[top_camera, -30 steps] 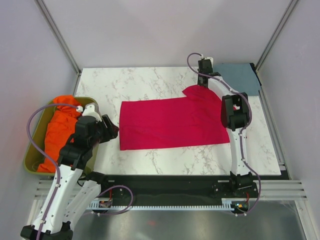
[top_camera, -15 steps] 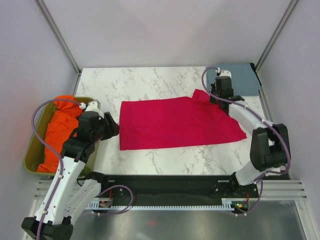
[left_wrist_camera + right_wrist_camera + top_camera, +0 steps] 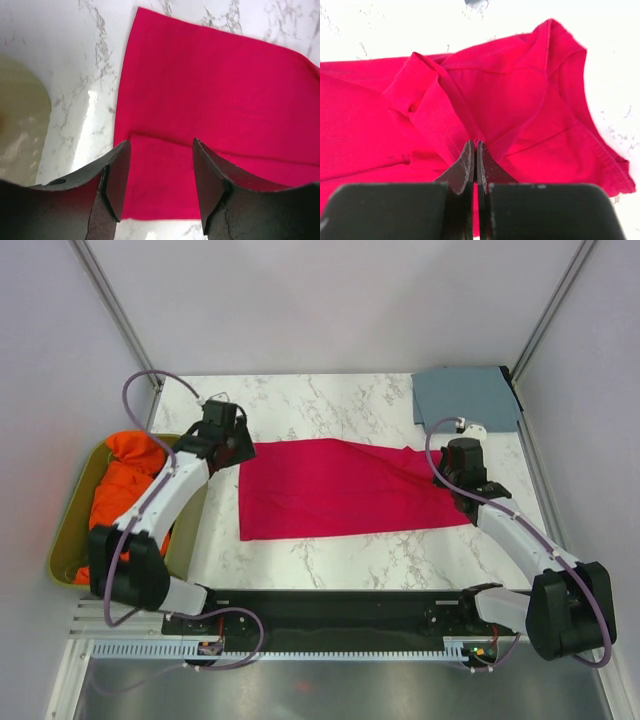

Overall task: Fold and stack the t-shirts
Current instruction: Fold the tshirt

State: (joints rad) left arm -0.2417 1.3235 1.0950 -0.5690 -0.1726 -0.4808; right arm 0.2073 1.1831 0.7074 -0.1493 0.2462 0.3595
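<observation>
Two risks we see: right gripper (image 3: 474, 150) is pressed together on a thin ridge of the red t-shirt (image 3: 340, 490), right of mid-table, and may slip off. With left gripper (image 3: 159, 165) spread over its far-left corner, any pull could skew it. The blue-grey t-shirt (image 3: 465, 397) lies folded far right. No writing we can read.

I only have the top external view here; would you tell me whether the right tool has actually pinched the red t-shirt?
Observer: Yes. In the right wrist view, the right tool is shut on a raised fold of the red t-shirt.
Operator: Thank you. Is the left tool closed as well?
Observer: No. The left wrist view shows the left tool open, with the shirt's edge lying flat between its jaws and nothing gripped.
</observation>
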